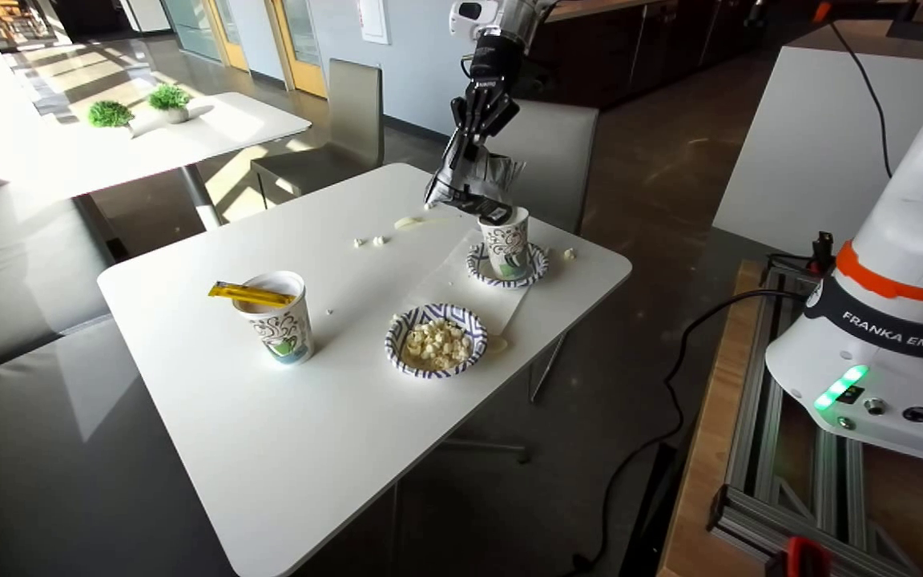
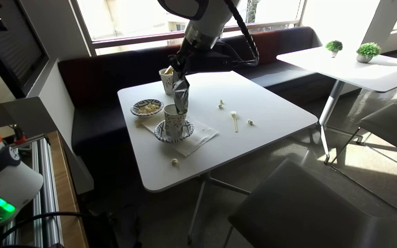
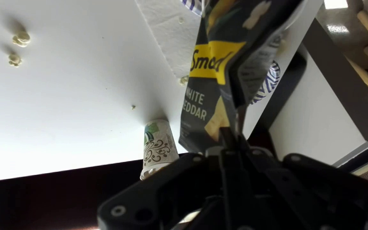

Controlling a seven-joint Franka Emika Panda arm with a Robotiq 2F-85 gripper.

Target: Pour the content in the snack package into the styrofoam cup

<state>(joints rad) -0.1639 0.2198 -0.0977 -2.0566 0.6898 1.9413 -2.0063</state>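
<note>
My gripper [image 1: 473, 138] is shut on one end of the snack package, above the far side of the table; it also shows in an exterior view [image 2: 179, 67] and in the wrist view [image 3: 232, 137]. The snack package [image 1: 465, 178] is dark and silvery foil with yellow print [image 3: 200, 86] and hangs tilted downward [image 2: 181, 94]. Its lower end is at the mouth of a patterned styrofoam cup [image 1: 507, 250], which stands upright on a paper plate [image 2: 160, 137]. The cup [image 2: 174, 125] is mostly hidden behind the package in the wrist view. The cup's inside cannot be seen.
A second patterned cup [image 1: 281, 328] with a yellow stick stands on the white table [image 1: 293, 433]. A paper bowl [image 1: 397, 353] of popcorn stands beside a napkin [image 2: 195, 143]. A fork [image 2: 234, 122] and several loose popcorn pieces lie about. A chair [image 1: 562, 152] stands behind.
</note>
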